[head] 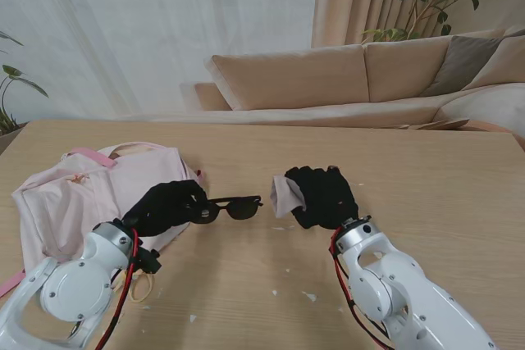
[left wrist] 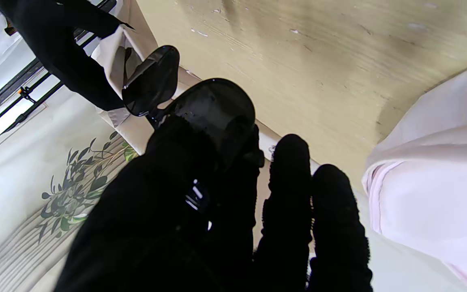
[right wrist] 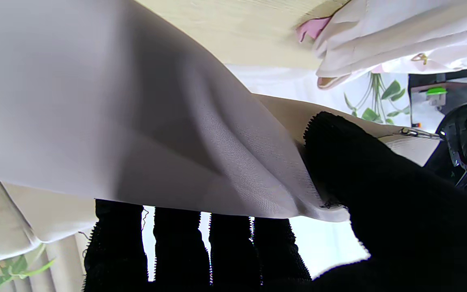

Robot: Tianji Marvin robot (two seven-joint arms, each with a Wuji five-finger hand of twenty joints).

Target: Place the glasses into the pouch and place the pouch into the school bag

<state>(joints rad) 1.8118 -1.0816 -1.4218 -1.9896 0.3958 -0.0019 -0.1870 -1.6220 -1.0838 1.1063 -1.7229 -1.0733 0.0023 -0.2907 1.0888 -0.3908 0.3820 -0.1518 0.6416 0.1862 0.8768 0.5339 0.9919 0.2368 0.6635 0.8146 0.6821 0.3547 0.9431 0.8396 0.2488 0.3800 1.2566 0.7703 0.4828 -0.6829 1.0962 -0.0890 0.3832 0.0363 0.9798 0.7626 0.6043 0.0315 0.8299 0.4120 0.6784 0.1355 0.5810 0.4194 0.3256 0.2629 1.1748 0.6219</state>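
Both white arms rise nearest; from the stand, the left hand (head: 168,206) clamps its fingers on the dark glasses (head: 232,207) at centre, and the right hand (head: 324,196) pinches the pale pouch (head: 286,195) just right of them. Left lies the pink school bag (head: 82,194) on the table (head: 426,178).

Left wrist: glossy black lenses (left wrist: 201,107) protrude beyond the fingers (left wrist: 288,190).

Right wrist: thin, greyish-white pouch fabric (right wrist: 136,121) is gripped between thumb and fingers (right wrist: 225,247).
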